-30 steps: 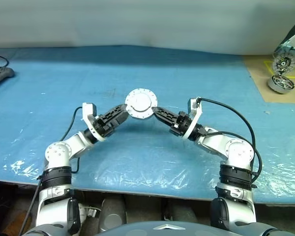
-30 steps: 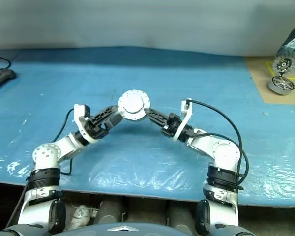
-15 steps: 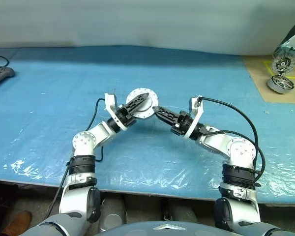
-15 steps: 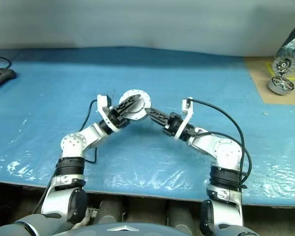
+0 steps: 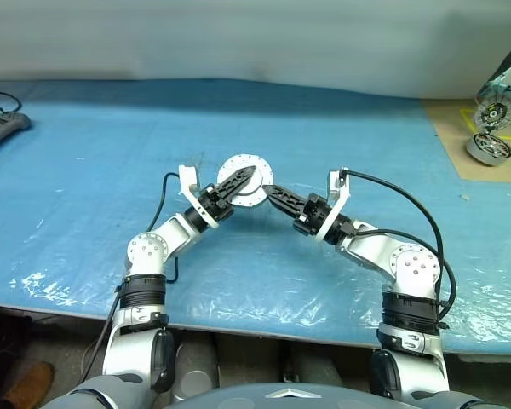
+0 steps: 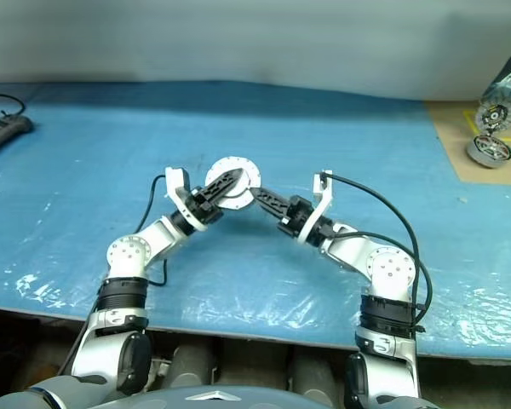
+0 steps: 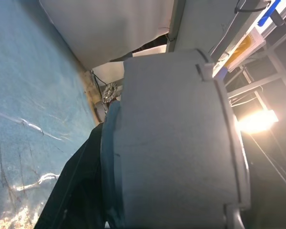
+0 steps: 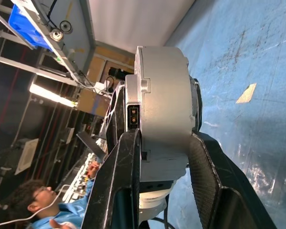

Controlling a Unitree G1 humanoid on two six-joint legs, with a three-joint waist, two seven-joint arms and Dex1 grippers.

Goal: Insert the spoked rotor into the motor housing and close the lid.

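Where blue sheeting [image 5: 94,170] ends, brown board [image 5: 460,141] begins.

The two head cameras look forward and down from above over the blue counter [image 5: 85,170], set side by side, so both share the same stretch with the motor housing [image 5: 244,180] held at mid-frame. The left wrist camera sits very near that housing [image 7: 171,143], looking along its side toward the counter's far end. The right wrist camera looks along the right pincer [image 8: 159,157] at the same housing [image 8: 162,95], also very near.
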